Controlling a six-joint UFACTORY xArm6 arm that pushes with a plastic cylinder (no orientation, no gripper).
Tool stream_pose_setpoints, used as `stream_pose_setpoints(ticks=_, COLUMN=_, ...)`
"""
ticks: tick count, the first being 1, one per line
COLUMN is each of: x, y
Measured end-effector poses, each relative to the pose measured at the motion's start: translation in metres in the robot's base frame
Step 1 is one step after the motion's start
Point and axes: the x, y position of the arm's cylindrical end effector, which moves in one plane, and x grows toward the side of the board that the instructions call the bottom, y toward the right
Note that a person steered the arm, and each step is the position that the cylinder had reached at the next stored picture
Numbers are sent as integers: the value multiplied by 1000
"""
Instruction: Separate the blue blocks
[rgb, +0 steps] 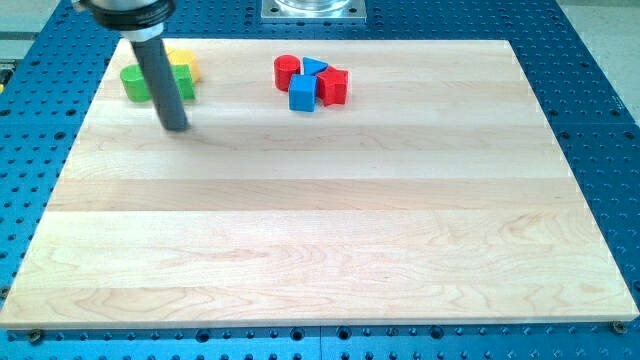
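The arm carries no gripper, only a straight dark rod, so nothing is opening, closing or gripping. The rod's tip is resting on the wooden board at the far left, well apart from the blue blocks.

The blue cube is sitting at the far centre of the board, and the blue triangular block is lying just beyond it, touching or nearly so. A red cylinder is standing just left of the pair, and a red block of unclear shape is pressing against their right side.

At the far left, a green block and a yellow block are sitting together, partly hidden behind the rod, just beyond the tip. The board is lying on a blue perforated table.
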Motion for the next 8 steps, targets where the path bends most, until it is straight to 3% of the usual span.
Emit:
stream_pose_setpoints(ticks=2, x=-114, y=102)
stream_pose_setpoints(ticks=3, x=-109, y=151)
stream_pose_setpoints(ticks=5, x=4, y=174)
stream_pose_setpoints(ticks=7, x=-30, y=154)
stream_pose_setpoints(ticks=8, x=18, y=139)
